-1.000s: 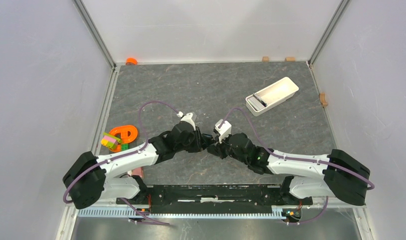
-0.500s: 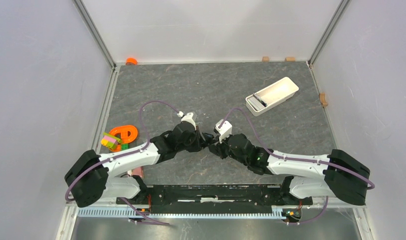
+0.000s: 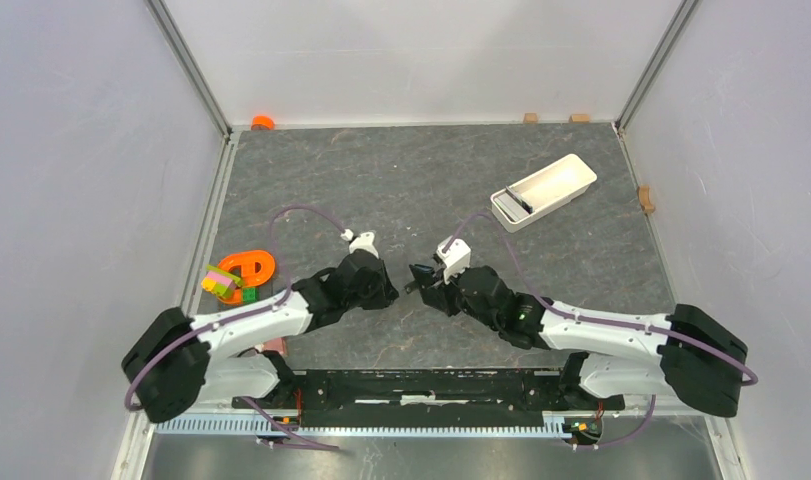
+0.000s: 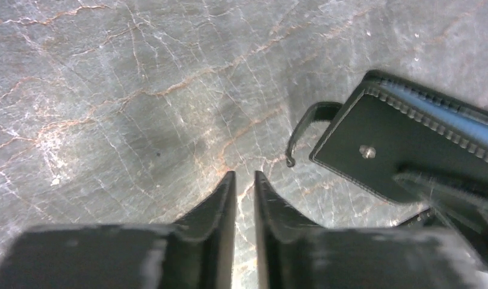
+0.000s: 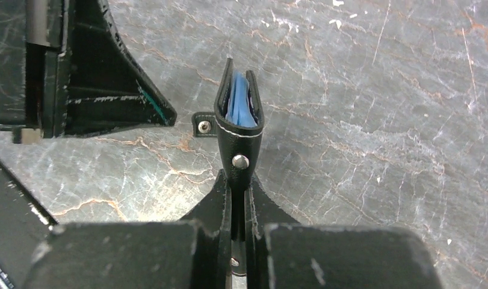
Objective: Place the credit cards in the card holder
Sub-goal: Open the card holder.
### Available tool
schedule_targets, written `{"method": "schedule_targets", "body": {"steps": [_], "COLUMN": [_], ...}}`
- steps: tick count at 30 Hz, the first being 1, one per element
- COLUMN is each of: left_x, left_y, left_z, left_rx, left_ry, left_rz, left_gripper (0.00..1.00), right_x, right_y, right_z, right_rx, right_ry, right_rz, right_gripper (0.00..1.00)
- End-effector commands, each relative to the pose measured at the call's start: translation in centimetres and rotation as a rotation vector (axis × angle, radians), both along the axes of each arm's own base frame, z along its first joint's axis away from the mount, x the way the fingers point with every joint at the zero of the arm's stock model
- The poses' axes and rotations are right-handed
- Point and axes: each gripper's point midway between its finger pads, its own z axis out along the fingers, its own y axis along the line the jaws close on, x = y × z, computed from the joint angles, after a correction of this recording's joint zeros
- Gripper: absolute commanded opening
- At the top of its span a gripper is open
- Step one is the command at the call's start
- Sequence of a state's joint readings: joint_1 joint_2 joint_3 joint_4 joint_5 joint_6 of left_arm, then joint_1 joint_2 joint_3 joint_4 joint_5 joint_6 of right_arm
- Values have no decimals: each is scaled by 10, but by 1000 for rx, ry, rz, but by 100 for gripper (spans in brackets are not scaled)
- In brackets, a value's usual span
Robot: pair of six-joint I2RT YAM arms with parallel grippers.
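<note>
gripping card holder (image 5: 238, 129) | right gripper (image 5: 237, 180) | blue card (image 5: 238, 102) inside

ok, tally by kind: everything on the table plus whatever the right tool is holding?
Black leather-like folding card holder: 1
Light blue plastic card inside it: 1
Long white rectangular tray: 1
Small tan wooden blocks at the table edges: 3
Orange curved plastic piece: 1
Orange round cap: 1
Multicoloured toy brick stack: 1
Reddish block by the left arm: 1
Cards in the white tray: at least 1
Total: at least 11

black card holder (image 5: 238, 129) held upright, blue credit card (image 5: 237, 103) inside
</note>
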State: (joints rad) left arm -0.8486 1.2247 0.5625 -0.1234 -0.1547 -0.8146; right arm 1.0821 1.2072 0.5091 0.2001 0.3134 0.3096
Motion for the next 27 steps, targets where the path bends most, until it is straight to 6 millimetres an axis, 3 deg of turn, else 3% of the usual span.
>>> {"method": "schedule_targets", "body": {"steps": [1, 6, 9, 13, 21, 27], "left_x": [-3, -25, -36, -33, -23, -28], "left_y": [-2, -10, -20, -24, -10, -23], "left_z": [32, 71, 92, 99, 64, 63], "left_rx": [-74, -223, -315, -321, -156, -255], "left_ry": [-126, -215, -235, -234, -136, -132], "left_rz": [-91, -226, -291, -291, -208, -239], "left_gripper": [33, 78, 91, 97, 93, 67], "right_x": [6, 4, -2, -9, -17, -19], "right_y": [6, -4, -5, -3, 2, 4], "right_z": [41, 53, 57, 63, 69, 66], "right_rx": [116, 150, 140, 152, 191, 198], "right_ry": [-56, -19, -19, -20, -3, 14], "right_rz": [96, 187, 244, 289, 323, 333], "right_gripper": [0, 0, 0, 0, 0, 0]}}
